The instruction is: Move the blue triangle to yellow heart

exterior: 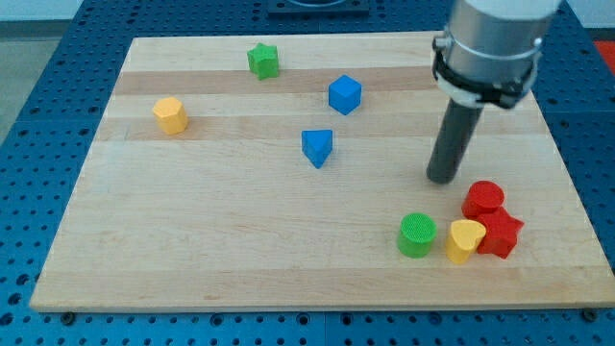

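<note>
The blue triangle (317, 147) lies near the middle of the wooden board (231, 231). The yellow heart (464, 239) sits at the lower right, between the green cylinder (417, 234) on its left and a red star (500, 234) on its right. My tip (442, 179) rests on the board above the heart and to the right of the blue triangle, touching no block.
A red cylinder (483, 198) sits just above the red star. A blue cube (345, 94) lies above the triangle. A green star (262, 61) is at the top, and a yellow hexagon block (170, 114) at the left.
</note>
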Controlling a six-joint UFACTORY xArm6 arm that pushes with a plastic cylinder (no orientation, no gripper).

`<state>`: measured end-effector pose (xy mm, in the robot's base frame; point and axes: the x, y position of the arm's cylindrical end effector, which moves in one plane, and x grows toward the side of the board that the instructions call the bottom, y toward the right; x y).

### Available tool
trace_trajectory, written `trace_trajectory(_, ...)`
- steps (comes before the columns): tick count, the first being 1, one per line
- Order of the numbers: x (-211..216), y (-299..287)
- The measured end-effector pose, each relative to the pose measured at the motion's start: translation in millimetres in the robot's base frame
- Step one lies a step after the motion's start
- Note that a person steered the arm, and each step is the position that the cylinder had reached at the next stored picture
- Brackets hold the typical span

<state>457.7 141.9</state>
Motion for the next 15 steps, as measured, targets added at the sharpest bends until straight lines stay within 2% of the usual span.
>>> trace_trajectory(2, -50, -24)
trace_trajectory(3, -96, -90)
trace_trajectory(4, -102, -113)
trace_trajectory(6, -99, -197)
trace_trajectory(7, -92, -197)
trace_trajectory(8, -61, -180)
trace_trajectory(15, -11, -139)
